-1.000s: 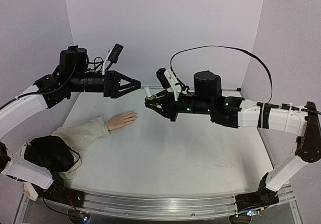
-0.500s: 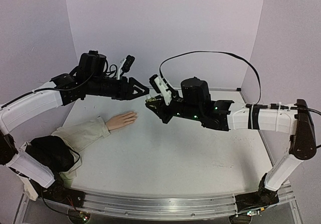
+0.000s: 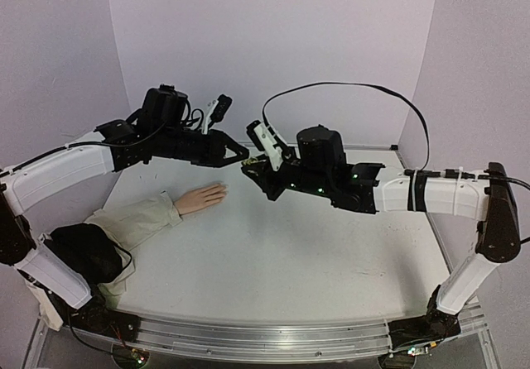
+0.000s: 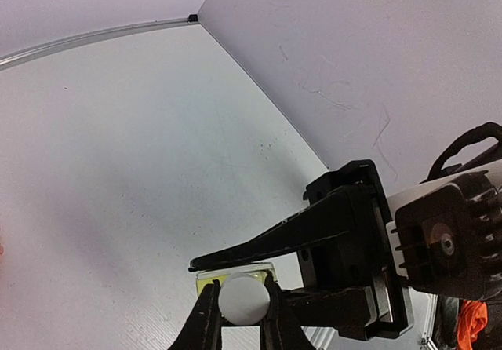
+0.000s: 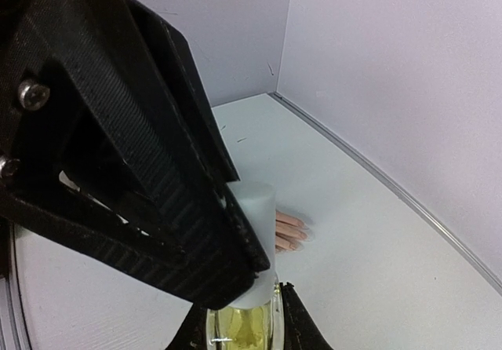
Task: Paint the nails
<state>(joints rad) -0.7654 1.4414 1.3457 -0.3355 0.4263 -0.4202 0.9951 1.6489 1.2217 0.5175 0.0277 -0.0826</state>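
Now | bottle (image 5: 239, 326): yel-grn liq. | R jaws hold | L jaws on cap (image 4: 243, 299)

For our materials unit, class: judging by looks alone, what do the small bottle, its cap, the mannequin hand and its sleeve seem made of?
The bottle looks like glass: see-through, glossy, yellow-green. The cap is likely plastic: opaque white, matte. The mannequin hand: smooth peach plastic or rubber, unclear which. The sleeve: beige fabric, creased.
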